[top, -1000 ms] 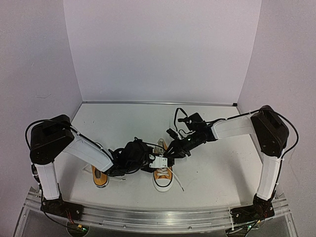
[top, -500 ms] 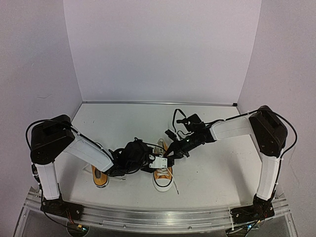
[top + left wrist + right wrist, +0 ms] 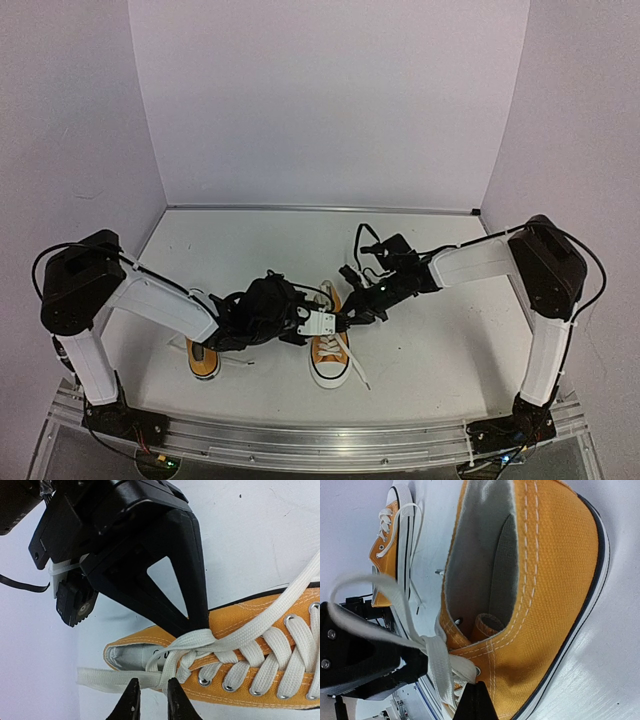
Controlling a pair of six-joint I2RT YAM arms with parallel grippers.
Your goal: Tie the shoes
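Two orange-yellow shoes stand near the front edge, toes toward me: the left shoe (image 3: pixel 203 360) and the right shoe (image 3: pixel 330 355). Both grippers meet over the right shoe's top eyelets. My right gripper (image 3: pixel 348 316) is shut on a white lace (image 3: pixel 250 630) at the crossed knot (image 3: pixel 197 640), seen from its own camera beside the shoe's collar (image 3: pixel 535 590). My left gripper (image 3: pixel 152 700) is a narrow gap apart, its fingertips (image 3: pixel 131 700) touching the other flat lace end (image 3: pixel 100 677) beside the heel opening. The left shoe (image 3: pixel 390 545) lies apart, its laces loose.
A loose lace end (image 3: pixel 358 372) trails on the white table (image 3: pixel 440 340) to the right of the right shoe. White walls (image 3: pixel 330 110) enclose the back and sides. An aluminium rail (image 3: pixel 320 440) runs along the front edge.
My left arm's elbow and shoulder have swung left while its gripper stays at the right shoe. The right gripper has held its place on the lace. The trailing lace end shifted slightly.
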